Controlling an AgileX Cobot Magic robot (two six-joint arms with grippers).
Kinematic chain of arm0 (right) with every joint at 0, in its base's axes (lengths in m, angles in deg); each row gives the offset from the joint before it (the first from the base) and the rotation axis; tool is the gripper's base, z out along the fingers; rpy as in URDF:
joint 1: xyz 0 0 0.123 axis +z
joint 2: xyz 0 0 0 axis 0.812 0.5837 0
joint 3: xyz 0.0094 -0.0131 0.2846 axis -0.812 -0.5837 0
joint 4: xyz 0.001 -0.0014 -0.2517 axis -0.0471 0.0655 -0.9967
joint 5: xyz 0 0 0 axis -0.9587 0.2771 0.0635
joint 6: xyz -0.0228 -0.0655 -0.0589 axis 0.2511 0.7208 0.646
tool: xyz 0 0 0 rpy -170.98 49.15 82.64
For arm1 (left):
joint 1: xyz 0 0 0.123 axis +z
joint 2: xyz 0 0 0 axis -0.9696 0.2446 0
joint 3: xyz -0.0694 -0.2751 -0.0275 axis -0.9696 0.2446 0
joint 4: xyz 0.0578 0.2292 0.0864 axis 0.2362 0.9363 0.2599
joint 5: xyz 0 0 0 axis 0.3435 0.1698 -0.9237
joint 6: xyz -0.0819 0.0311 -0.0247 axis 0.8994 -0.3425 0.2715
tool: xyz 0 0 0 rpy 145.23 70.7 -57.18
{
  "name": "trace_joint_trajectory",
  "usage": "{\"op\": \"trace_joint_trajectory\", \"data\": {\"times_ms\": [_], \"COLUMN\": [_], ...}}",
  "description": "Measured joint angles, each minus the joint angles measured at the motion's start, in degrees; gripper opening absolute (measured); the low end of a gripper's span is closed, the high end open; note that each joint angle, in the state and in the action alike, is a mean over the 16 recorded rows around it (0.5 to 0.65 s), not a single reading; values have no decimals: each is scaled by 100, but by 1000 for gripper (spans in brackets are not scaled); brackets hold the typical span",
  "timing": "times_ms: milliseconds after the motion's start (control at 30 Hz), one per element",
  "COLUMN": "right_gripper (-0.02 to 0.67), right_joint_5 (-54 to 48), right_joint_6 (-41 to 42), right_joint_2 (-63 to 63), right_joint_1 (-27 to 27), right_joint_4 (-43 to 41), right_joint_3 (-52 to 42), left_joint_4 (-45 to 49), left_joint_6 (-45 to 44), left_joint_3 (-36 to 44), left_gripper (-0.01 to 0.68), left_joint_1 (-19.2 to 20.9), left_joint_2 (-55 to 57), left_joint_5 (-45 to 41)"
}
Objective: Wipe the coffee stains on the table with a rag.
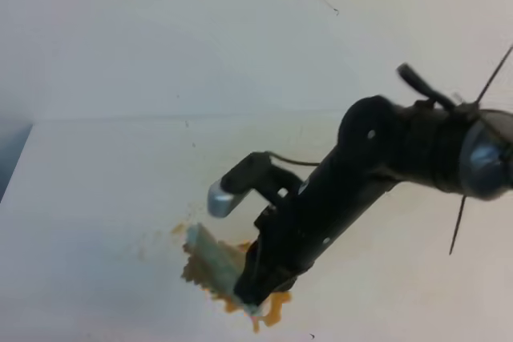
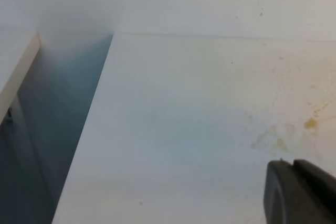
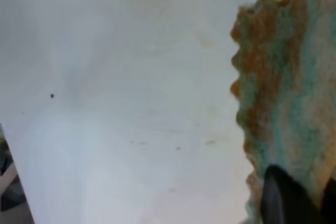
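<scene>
The rag [image 1: 210, 255], beige-grey with frayed edges and soaked orange-brown along its edge, lies flat on the white table [image 1: 96, 198] at the lower middle. Orange coffee stains [image 1: 275, 308] stick out from under it, and a small blot [image 1: 178, 230] sits at its upper left. My right gripper [image 1: 255, 294] reaches down from the right and is shut on the rag's near edge. In the right wrist view the rag [image 3: 286, 87] fills the right side, pinched between the dark fingertips [image 3: 283, 198]. The left gripper [image 2: 295, 192] hovers above the table, jaws together and holding nothing, near faint orange blots [image 2: 311, 124].
The table's left edge [image 2: 100, 103] drops into a dark gap beside a second white surface [image 2: 16, 72]. A white wall [image 1: 160, 30] rises behind the table. Thin cables [image 1: 469, 206] hang off the right arm.
</scene>
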Motion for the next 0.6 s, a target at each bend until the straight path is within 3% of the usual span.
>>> {"op": "trace_joint_trajectory", "data": {"times_ms": [267,600], "right_gripper": [31,30], "right_joint_5": [587,1127], "right_joint_6": [-336,-1011], "right_joint_2": [622,1091], "right_joint_1": [685,712], "right_joint_4": [-63,-556], "right_joint_3": [27,155], "left_joint_4": [0,0], "left_joint_6": [0,0], "left_joint_3": [0,0], "left_gripper": [-4,-4], "left_joint_1": [0,0], "left_joint_2": [0,0], "left_joint_5": [0,0]}}
